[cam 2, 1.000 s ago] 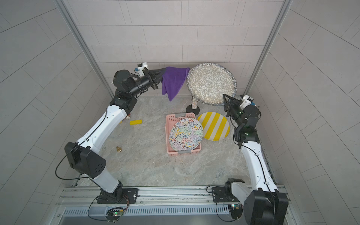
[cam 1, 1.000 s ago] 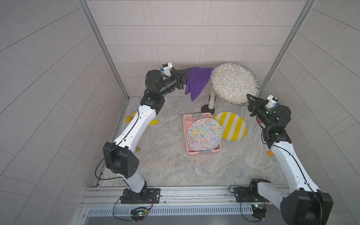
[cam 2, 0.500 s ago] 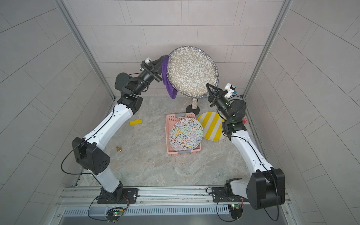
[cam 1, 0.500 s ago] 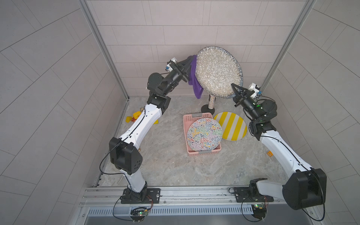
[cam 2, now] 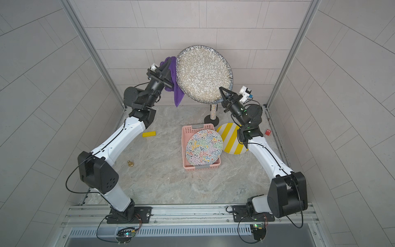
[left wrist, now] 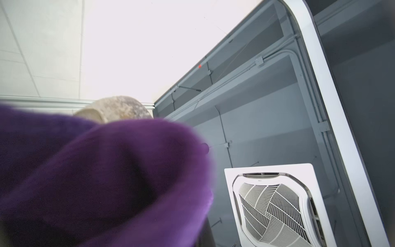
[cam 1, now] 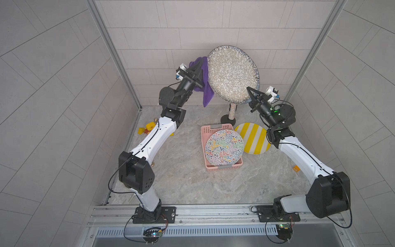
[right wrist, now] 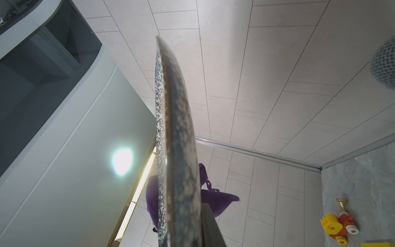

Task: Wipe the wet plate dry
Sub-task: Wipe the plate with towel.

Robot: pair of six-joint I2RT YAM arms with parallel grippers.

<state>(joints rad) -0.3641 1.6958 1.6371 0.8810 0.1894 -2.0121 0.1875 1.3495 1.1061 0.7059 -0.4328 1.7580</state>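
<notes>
The speckled plate [cam 1: 233, 74] [cam 2: 204, 72] hangs high at the back, tilted nearly on edge. My right gripper [cam 1: 250, 92] [cam 2: 222, 89] is shut on its lower right rim. In the right wrist view the plate [right wrist: 177, 139] is edge-on with one dark finger [right wrist: 210, 226] against its back. My left gripper [cam 1: 199, 64] [cam 2: 168, 63] is shut on a purple cloth [cam 1: 206, 85] [cam 2: 178, 96]. The cloth lies against the plate's left edge and hangs down behind it. The cloth [left wrist: 96, 181] covers the lower left of the left wrist view and hides the jaws; the plate's rim [left wrist: 115, 107] peeks over it.
A pink basket [cam 1: 215, 127] at mid-table holds a colourful squiggle plate [cam 1: 224, 147]. A yellow-striped plate [cam 1: 254, 139] leans beside it, below my right arm. A speckled stand [cam 1: 232, 111] sits under the raised plate. A yellow block [cam 2: 149, 134], a toy [cam 1: 147, 128] and a brass bell [cam 2: 130, 163] lie at the left.
Both arms have risen. The plate went from lying nearly flat at the back right to raised, tilted up and shifted left. The cloth came in against its left edge.
</notes>
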